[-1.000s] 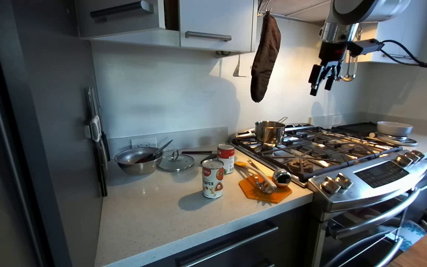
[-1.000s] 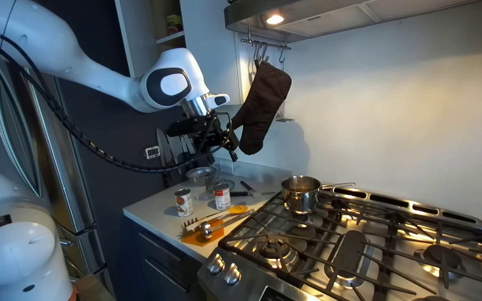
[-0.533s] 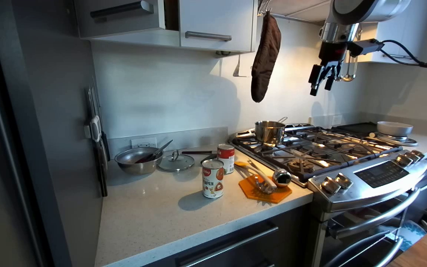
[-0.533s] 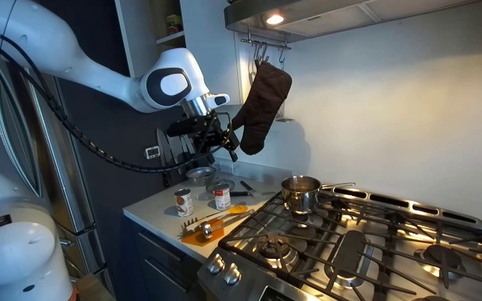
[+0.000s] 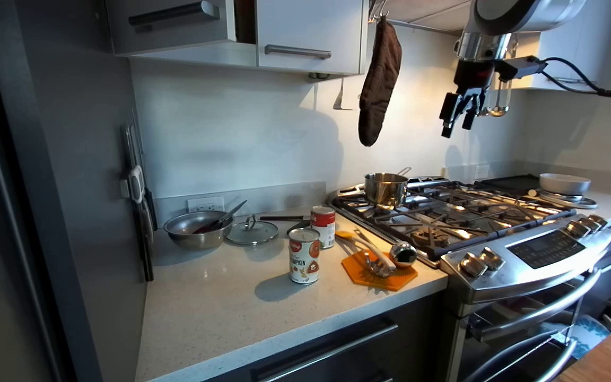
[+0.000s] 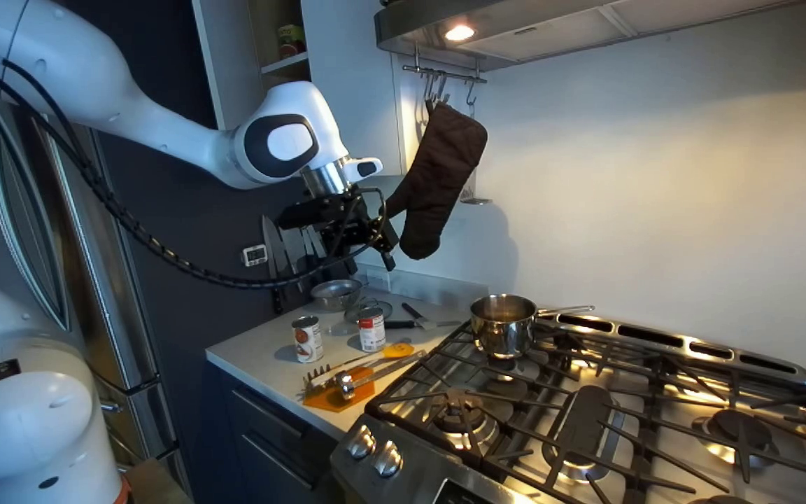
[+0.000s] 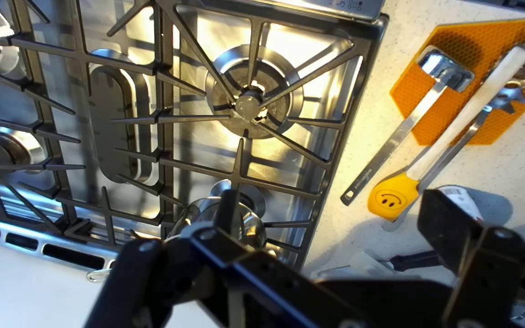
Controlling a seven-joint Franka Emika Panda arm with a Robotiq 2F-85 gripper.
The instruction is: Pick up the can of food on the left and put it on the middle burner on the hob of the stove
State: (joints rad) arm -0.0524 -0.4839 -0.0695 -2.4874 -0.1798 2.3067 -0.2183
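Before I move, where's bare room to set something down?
Bare counter lies between the steel bowl, pumpkin can and front edge; the middle burner near the pot is free. Crowded: around the red-labelled can and orange trivet with utensils.

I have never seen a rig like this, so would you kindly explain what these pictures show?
The machine is a robotic arm ending in a tool for grasping. Two pictures look on from outside, from different places; the wrist view is taken just behind the tool, looking down at the stove and counter. On the counter stand a pumpkin can and a red-and-white can, along with a bowl and a lid. Some utensils lie partly on a mat. A pot sits on the stove. Nothing is held: the tool hangs open in mid-air.
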